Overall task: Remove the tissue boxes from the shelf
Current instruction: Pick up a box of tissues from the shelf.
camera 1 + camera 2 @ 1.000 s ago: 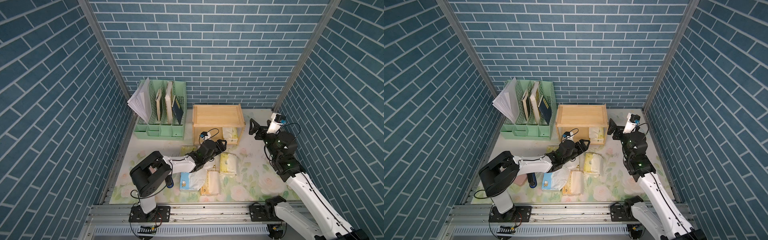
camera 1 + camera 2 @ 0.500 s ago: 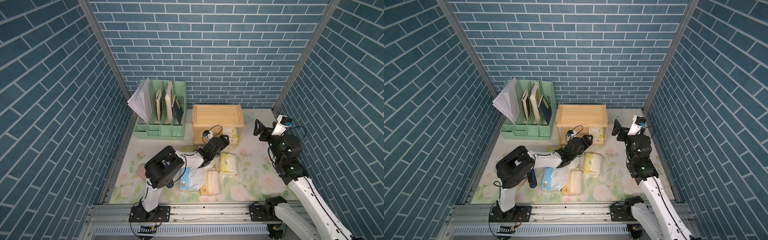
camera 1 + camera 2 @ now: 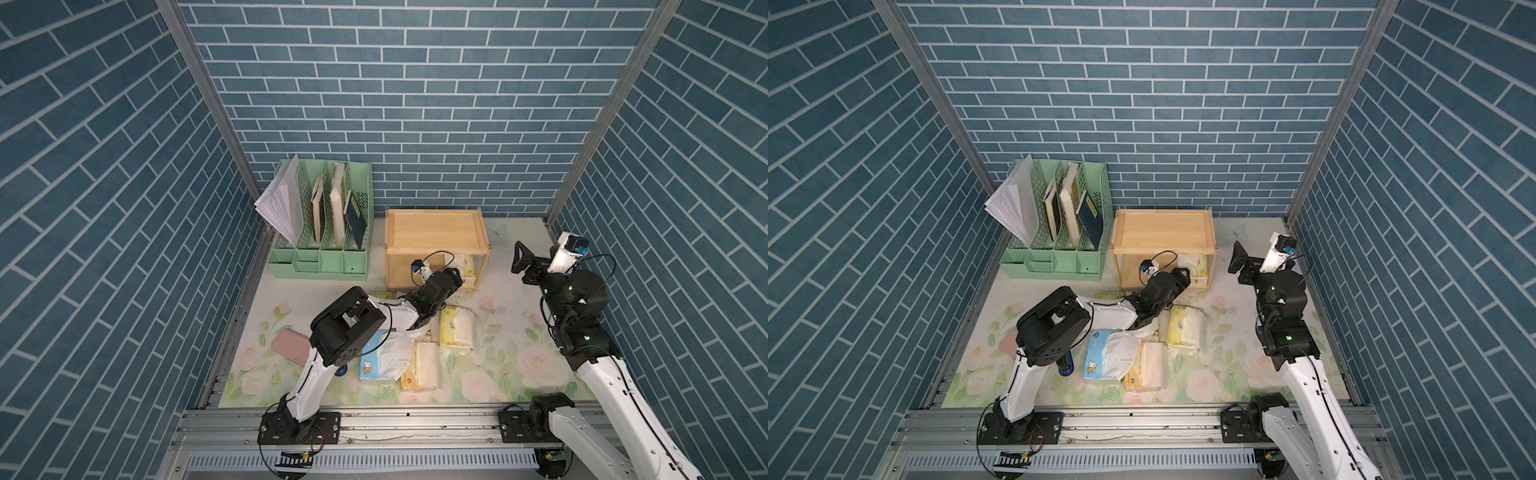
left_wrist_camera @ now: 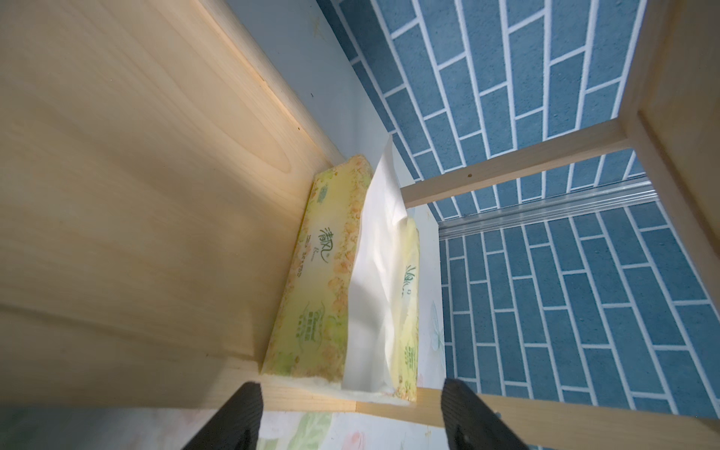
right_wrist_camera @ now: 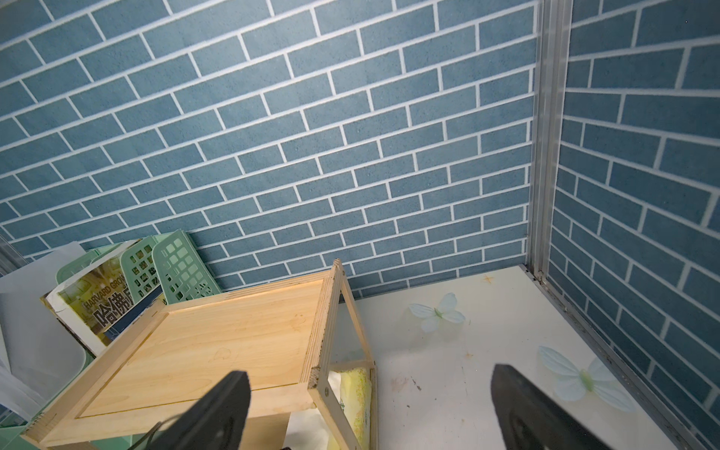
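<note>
- In both top views I see the shelf at 12 o'clock on the surface. A yellow tissue pack lies on its lower board, and other tissue packs lie at 6 o'clock of the shelf.
- In the left wrist view, the left end effector stands apart and empty, just before this pack.
- In the right wrist view, the right end effector is wide apart and holds nothing. It is at 3 o'clock of the shelf.
</note>
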